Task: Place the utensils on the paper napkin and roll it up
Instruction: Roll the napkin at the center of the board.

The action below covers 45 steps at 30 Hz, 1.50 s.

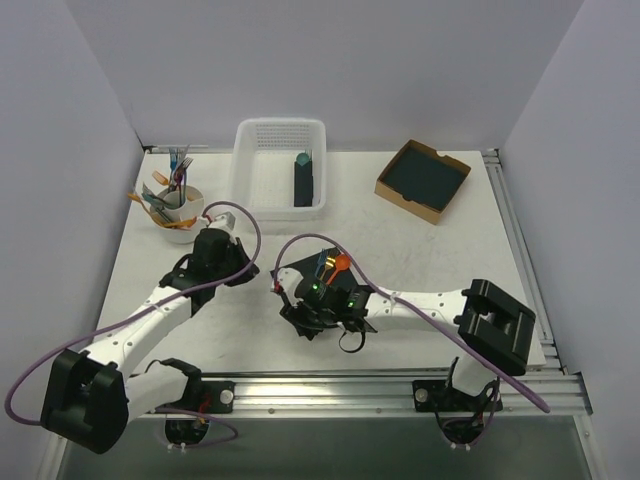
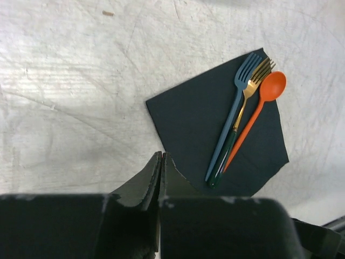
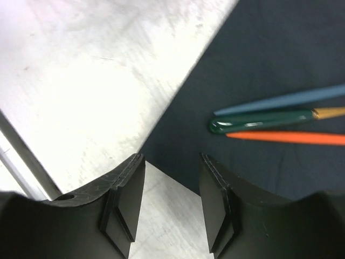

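The dark paper napkin (image 2: 197, 127) lies flat on the white table, at mid-table in the top view (image 1: 300, 272). On its right part lie three utensils side by side: a blue fork (image 2: 232, 121), a gold fork with a green handle (image 2: 249, 91) and an orange spoon (image 2: 264, 97). Their handle ends show in the right wrist view (image 3: 259, 122). My right gripper (image 3: 171, 162) stands open low at the napkin's near corner, nothing between its fingers. My left gripper (image 2: 161, 157) is shut and empty, just left of the napkin's edge.
A white basket (image 1: 262, 170) at the back holds a dark roll with a teal tip (image 1: 303, 180). A cardboard box (image 1: 388, 186) of dark sheets sits back right. A white cup (image 1: 183, 228) of coloured utensils stands back left.
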{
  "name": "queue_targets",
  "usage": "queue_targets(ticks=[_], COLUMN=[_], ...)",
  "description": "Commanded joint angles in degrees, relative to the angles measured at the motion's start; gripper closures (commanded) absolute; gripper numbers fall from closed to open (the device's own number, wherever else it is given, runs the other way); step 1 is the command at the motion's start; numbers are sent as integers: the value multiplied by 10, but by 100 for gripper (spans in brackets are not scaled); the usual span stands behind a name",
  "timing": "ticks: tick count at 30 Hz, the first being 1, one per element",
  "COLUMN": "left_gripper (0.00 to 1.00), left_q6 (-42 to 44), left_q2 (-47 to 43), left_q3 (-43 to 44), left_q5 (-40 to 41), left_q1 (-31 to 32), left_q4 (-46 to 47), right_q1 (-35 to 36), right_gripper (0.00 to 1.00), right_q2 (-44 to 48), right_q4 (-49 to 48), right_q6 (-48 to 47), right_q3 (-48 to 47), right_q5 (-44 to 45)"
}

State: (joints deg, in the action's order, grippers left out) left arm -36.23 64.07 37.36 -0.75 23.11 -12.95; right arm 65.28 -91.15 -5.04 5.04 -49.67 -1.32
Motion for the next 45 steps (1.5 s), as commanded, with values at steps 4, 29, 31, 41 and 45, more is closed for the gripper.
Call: queue_targets(ticks=[4,29,31,41,45], left_gripper=[97,97,97,96,97], left_q6=[-19,-19,-18,-17,-15], left_q2=[-11,-5,-8,-11,-11], left_q3=[-18,-24,-23,-23,-23], left_q5=[-84,-108,-105,-105,-105], left_q1=[-44,-50,-50,-50,-49], left_q4=[5,19,14,13,12], right_q1=[20,35,35,49,49], right_gripper=[58,65,65,78,80], right_q2=[-38,-99,-101,-105,-97], right_q4=[26,48,48,55,58], right_q6=[-78,-70,-66,-44,-26], right_q3=[-44,-62,-64,-69,-87], right_q5=[-43,28,33,34,29])
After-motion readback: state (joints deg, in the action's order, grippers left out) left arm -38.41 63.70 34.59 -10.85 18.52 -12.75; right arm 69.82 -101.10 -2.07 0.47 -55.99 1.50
